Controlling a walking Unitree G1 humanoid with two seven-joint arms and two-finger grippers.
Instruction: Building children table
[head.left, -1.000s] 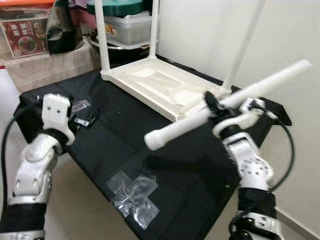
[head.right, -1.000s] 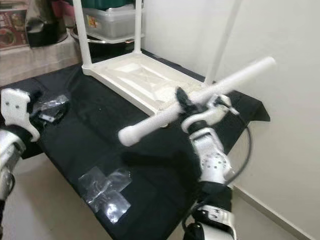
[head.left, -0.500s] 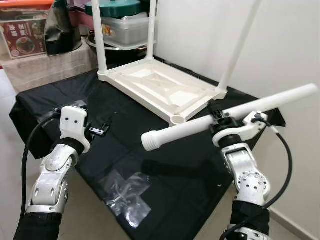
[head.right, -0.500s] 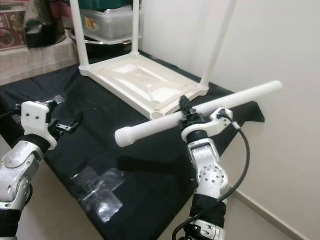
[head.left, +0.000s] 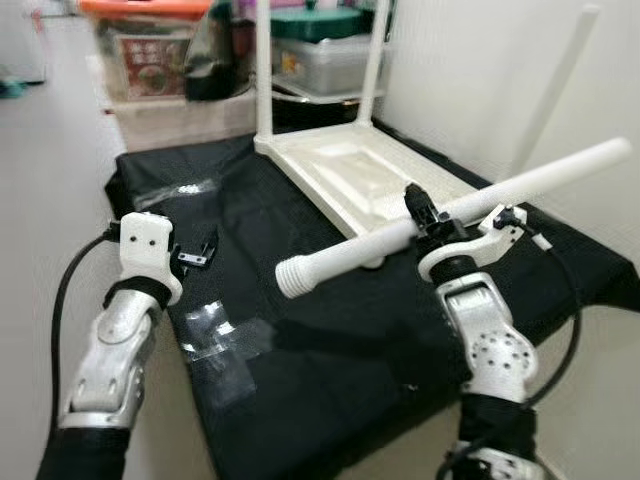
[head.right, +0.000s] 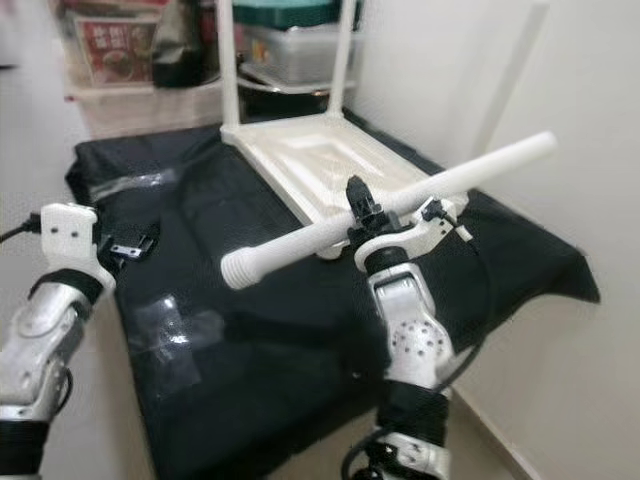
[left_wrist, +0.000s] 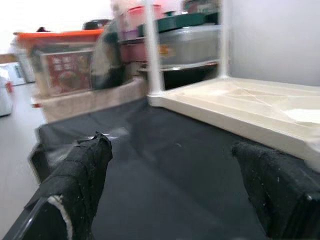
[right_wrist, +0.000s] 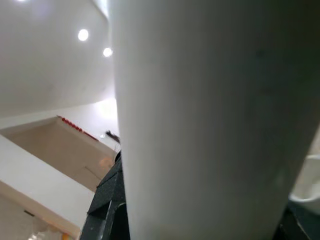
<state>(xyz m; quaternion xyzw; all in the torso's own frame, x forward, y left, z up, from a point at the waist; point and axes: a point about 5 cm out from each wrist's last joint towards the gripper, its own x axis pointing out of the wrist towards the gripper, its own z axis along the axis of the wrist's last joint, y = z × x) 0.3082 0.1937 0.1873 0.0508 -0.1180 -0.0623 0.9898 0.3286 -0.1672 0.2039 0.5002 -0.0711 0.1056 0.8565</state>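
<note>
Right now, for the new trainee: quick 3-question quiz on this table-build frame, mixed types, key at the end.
1. True or false: the right gripper is clamped on the loose white table leg.
2. How many legs are already standing on the upturned tabletop? A) one B) three C) four
3. Fill in: the left gripper hovers open above the black ____.

Key: 1 true; 2 B; 3 cloth.
</note>
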